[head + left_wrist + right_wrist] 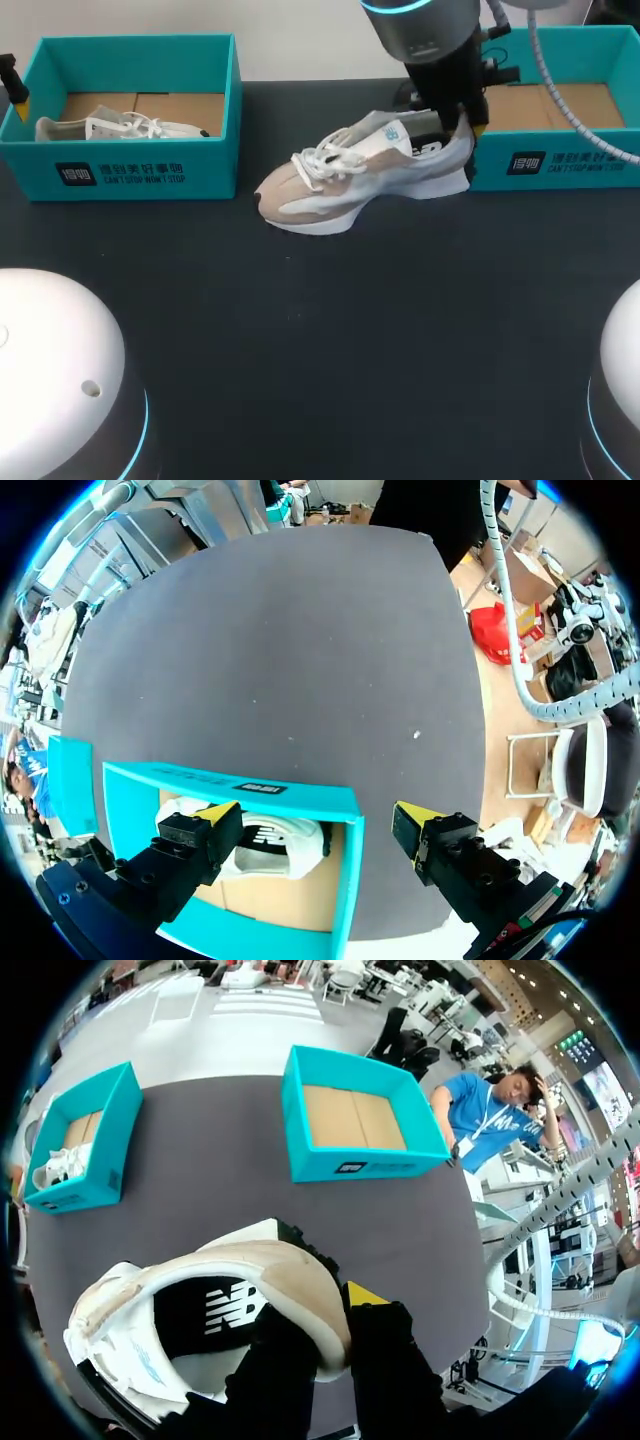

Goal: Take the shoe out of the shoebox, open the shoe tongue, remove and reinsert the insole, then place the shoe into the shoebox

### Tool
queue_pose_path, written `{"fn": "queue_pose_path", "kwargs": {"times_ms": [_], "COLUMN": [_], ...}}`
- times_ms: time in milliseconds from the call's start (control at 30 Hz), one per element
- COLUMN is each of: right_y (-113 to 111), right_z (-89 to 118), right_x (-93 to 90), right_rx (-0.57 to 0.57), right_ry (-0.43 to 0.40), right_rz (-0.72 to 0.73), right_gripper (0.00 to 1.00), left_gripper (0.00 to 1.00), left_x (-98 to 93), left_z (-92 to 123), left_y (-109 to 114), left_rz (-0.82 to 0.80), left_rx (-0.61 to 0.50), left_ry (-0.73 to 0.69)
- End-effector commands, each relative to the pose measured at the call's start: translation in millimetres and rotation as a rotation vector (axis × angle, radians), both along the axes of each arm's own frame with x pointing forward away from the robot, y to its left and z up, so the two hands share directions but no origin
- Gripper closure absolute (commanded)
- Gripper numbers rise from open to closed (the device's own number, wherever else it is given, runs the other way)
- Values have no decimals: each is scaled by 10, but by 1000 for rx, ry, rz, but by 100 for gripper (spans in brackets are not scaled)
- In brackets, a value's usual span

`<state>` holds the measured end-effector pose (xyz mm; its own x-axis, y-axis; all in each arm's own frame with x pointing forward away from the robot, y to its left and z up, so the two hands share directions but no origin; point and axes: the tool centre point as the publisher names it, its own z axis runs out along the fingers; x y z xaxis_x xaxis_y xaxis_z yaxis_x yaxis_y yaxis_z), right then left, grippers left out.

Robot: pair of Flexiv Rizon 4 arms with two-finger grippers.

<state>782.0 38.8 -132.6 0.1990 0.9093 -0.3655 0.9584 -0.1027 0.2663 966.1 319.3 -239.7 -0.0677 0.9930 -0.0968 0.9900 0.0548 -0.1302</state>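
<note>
Our right gripper is clamped on the heel collar of the beige-and-white sneaker, with one finger inside the opening and the yellow-tipped one outside against the heel. Our left gripper hangs with its fingers spread wide and nothing between them. It is above a corner of the left teal shoebox. One of its fingers is over the white shoe lying on the cardboard floor inside that box, and the other is out past the box wall, over the table.

The held sneaker is in the air, well above the dark table, between the two boxes. Its heel is just beside the front corner of the right teal shoebox, which shows only its bare cardboard floor.

The sneaker hangs sole down, laces up. Its long axis runs across the table, the toe pointing toward the left shoebox and the heel toward the right one. The toe end sits lower than the gripped heel.
</note>
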Motion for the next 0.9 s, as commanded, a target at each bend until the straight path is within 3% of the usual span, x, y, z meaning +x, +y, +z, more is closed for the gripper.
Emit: {"fn": "queue_pose_path", "kwargs": {"times_ms": [33,333,733,900], "right_y": [-4,-4,230,308], "right_z": [9,9,-424,-590], "right_x": [10,10,-631,-809], "right_rx": [2,2,21,41], "right_ry": [2,2,23,34], "right_rz": [-1,-1,-65,-91], "right_gripper": [100,100,100,100], "left_gripper": [0,0,0,0], "left_x": [-8,-8,-8,-8], "left_z": [1,1,1,1], "left_y": [2,2,2,2], "left_rz": [-1,-1,-1,-1], "left_rx": [2,2,2,2], "left_ry": [-2,-2,-2,-2]}}
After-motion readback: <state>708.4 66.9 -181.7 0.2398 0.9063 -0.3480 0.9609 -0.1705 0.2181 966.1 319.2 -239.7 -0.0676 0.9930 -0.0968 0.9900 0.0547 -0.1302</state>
